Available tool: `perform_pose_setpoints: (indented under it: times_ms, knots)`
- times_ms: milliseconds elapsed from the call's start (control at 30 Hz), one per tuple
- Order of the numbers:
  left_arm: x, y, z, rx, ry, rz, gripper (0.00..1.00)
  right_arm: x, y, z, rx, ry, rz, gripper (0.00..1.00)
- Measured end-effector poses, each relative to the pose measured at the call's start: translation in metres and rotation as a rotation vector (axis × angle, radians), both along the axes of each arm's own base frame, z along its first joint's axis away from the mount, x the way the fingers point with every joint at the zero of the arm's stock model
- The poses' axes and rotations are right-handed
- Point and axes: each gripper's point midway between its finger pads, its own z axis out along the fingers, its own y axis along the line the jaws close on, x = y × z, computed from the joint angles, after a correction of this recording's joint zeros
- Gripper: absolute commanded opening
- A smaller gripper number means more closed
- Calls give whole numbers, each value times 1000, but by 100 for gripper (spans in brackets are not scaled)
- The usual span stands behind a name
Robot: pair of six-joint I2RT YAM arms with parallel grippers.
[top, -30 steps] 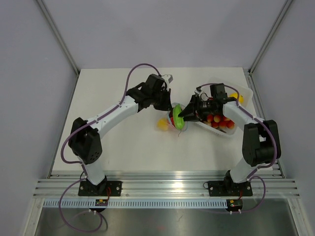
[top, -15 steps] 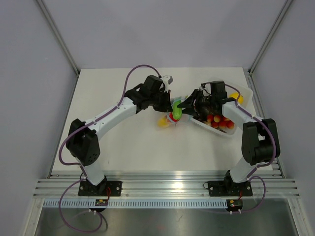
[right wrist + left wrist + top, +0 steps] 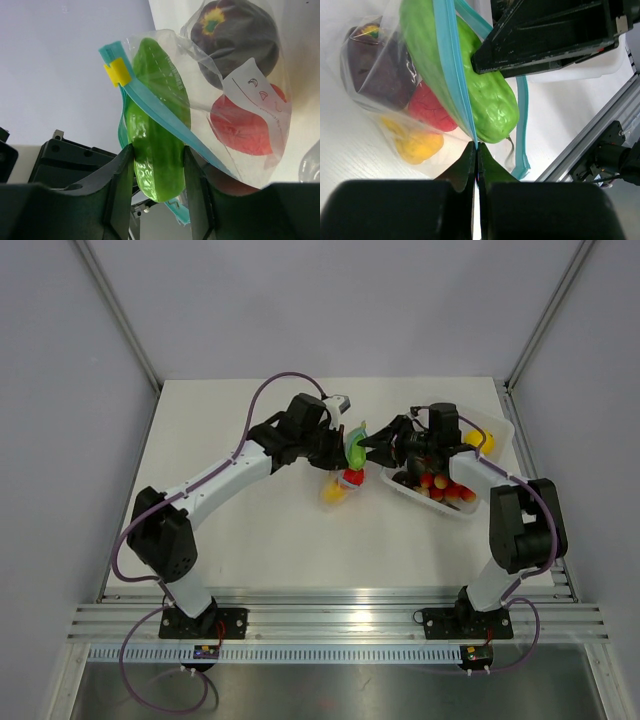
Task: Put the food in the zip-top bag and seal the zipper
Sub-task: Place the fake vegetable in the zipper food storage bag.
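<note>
The zip-top bag (image 3: 375, 45) hangs from my left gripper (image 3: 476, 146), which is shut on the blue-teal zipper (image 3: 455, 75) at one side of the mouth. Inside the clear film lie a dark maroon piece (image 3: 380, 70), a red piece (image 3: 427, 107) and a yellow piece (image 3: 415, 142). A long green piece of food (image 3: 157, 125) stands halfway through the mouth, its lower end outside. My right gripper (image 3: 157, 150) is shut on that end. From above, the left gripper (image 3: 338, 445) and the right gripper (image 3: 370, 445) meet at the green piece (image 3: 355, 448).
A rigid clear tub (image 3: 500, 430) with several red and yellow pieces stands on the right, under my right arm. A yellow slider tab (image 3: 119, 71) sits at the end of the zipper. The table's far edge lies well beyond both grippers.
My right gripper has moved a little towards the far side of the table, carrying the green piece with it. The bag now hangs higher.
</note>
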Motion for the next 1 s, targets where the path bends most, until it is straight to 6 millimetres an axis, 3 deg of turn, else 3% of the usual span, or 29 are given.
perform_pose_setpoints:
  times_ms: [333, 700, 800, 833, 933, 1000]
  knots:
    - [-2, 3, -3, 20, -11, -15, 0, 2, 3, 5, 36, 5, 1, 31]
    - [-7, 1, -3, 6, 9, -37, 0, -15, 4, -43, -179, 51, 7, 32]
    - [-8, 0, -3, -1, 17, -38, 0, -20, 4, -51, -222, 46, 20, 42]
    - [-9, 0, -2, -4, 21, -40, 0, -21, 5, -53, -237, 45, 23, 57]
    - [-10, -1, -2, -10, 30, -36, 0, -26, 7, -56, -282, 34, 42, 80]
    - [-10, -1, -2, -14, 38, -30, 0, -30, 10, -49, -319, -6, 59, 83]
